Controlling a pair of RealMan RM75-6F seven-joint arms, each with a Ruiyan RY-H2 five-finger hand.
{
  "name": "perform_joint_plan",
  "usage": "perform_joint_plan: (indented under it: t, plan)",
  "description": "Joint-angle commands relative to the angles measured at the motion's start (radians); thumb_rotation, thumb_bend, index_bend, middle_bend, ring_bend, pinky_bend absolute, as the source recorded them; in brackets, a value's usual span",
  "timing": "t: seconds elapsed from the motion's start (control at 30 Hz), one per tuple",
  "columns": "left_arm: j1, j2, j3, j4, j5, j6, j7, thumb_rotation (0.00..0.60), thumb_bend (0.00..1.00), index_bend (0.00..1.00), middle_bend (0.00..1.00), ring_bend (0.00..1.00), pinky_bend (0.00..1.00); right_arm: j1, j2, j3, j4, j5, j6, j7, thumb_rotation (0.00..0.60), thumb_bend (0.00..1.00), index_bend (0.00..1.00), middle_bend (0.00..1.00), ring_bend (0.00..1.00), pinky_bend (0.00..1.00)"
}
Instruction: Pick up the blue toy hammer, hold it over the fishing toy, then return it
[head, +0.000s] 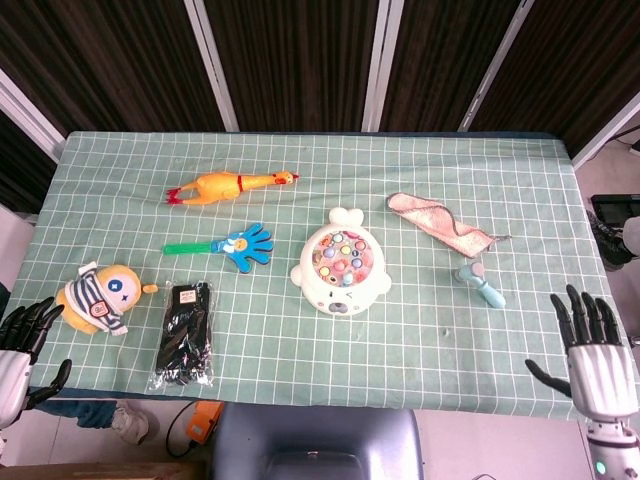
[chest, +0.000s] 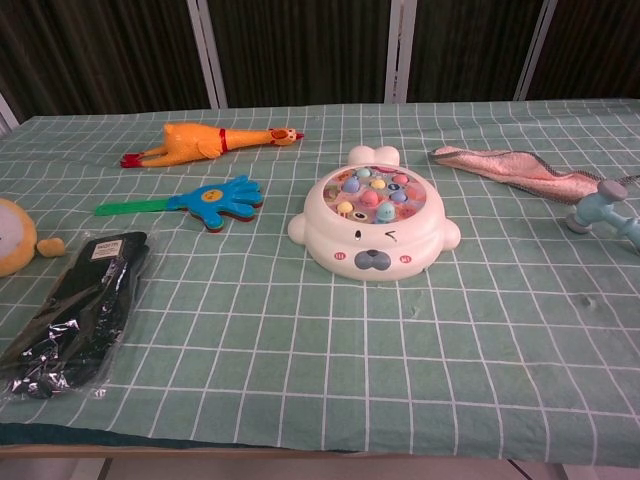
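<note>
The chest view cuts off the small pale blue plastic toy hammer (chest: 606, 212) at its right edge and shows neither hand. On the green checked tabletop (head: 420, 340) the hammer (head: 481, 284) lies well right of the white seal-shaped fishing toy (head: 340, 262), just below the pink cloth (head: 440, 222). The right hand (head: 592, 358), fingers (head: 578, 312) spread and empty, hovers well apart. The left hand (head: 18, 352) is partly cropped, fingers spread.

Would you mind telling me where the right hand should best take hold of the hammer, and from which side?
Probably by the handle, from above. The hammer lies flat on the cloth, its head toward the pink towel and its handle pointing toward the table's near right. That end is nearest the right hand, which is open, and nothing crowds it.
</note>
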Motion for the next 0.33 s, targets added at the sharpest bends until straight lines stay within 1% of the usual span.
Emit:
perform_joint_plan:
  t: [0.03, 0.13, 0.27, 0.33]
  plan:
    - [0.0, -0.002, 0.0, 0.0, 0.001, 0.001, 0.004, 0.6, 0.42, 0.0, 0.0, 0.0, 0.0, -0.044, -0.013, -0.028, -0.006, -0.029, 0.037, 0.035, 0.521, 0.0, 0.0, 0.0, 0.0, 0.14]
    - [0.0, -0.007, 0.002, -0.003, 0.004, -0.002, 0.021, 0.6, 0.42, 0.0, 0.0, 0.0, 0.0, -0.039, -0.007, -0.01, -0.007, 0.008, 0.009, 0.059, 0.522, 0.0, 0.0, 0.0, 0.0, 0.14]
    - [-0.004, -0.007, 0.004, -0.004, 0.015, -0.002, 0.017, 0.6, 0.41, 0.0, 0.0, 0.0, 0.0, -0.034, 0.0, -0.016, -0.012, 0.013, -0.026, 0.057, 0.522, 0.0, 0.0, 0.0, 0.0, 0.14]
    - [-0.007, -0.008, 0.007, -0.002, 0.025, -0.002, 0.006, 0.6, 0.38, 0.0, 0.0, 0.0, 0.0, -0.033, 0.001, -0.014, -0.016, 0.021, -0.039, 0.054, 0.522, 0.0, 0.0, 0.0, 0.0, 0.14]
